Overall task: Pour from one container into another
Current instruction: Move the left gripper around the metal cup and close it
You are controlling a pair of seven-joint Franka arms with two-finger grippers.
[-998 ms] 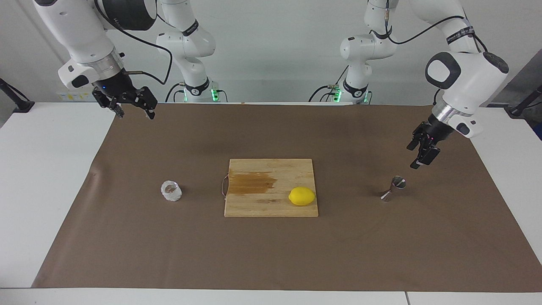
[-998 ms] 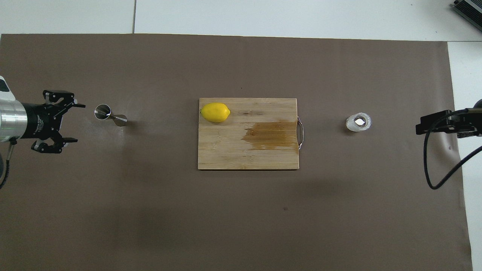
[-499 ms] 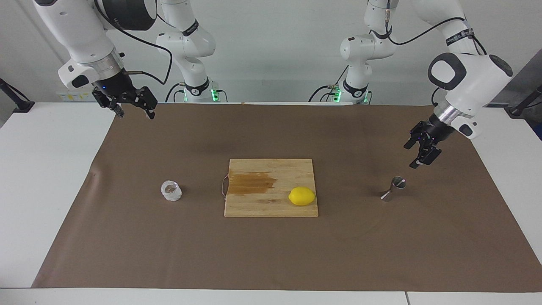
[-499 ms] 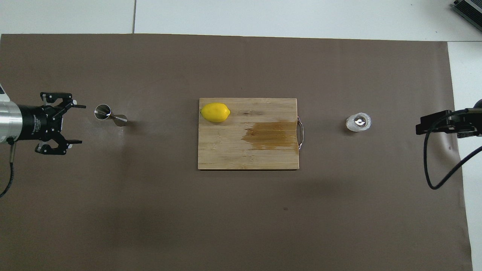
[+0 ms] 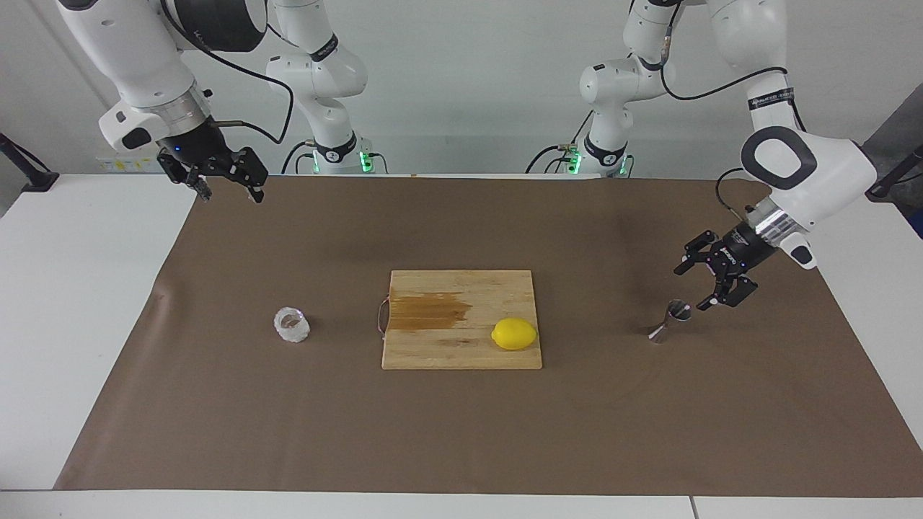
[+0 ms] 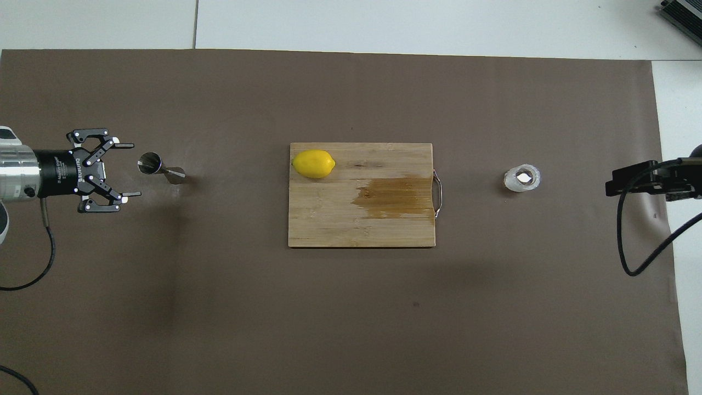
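**Left hand open beside the jigger**

My left hand point(image 5: 691, 287) hangs low over the brown mat point(image 5: 461, 432) at the left arm's end of the worktop point(image 5: 72, 288), tilted down toward the jigger point(image 5: 670, 320). Its fingers point(image 6: 125, 145) are spread wide with nothing between them. In the overhead view the hand point(image 6: 129, 170) points along the worktop at the jigger, whose upper cup lies just ahead of the gap between the fingertips. I am close to it but not touching it.

The jigger stands upright on the mat, small, shiny steel, pinched at the waist. From above, its open cup point(image 6: 149, 163) shows as a bright ring.

Toward the middle of the worktop lies a wooden board point(image 5: 461, 353) with a wire handle on the edge that faces the right arm's end. A lemon point(image 5: 514, 334) rests on the board, on the corner toward the left arm's end and away from the robots. A dark wet-looking stain point(image 5: 429, 312) spreads over the board's handle end.

Past the board's handle, well apart from the jigger, the glass cup point(image 5: 292, 325) stands upright on the mat, squat and clear with a bumpy wall.

My right hand point(image 5: 226, 184) waits high over the mat at the right arm's end. Its fingers are spread too, and it holds nothing.
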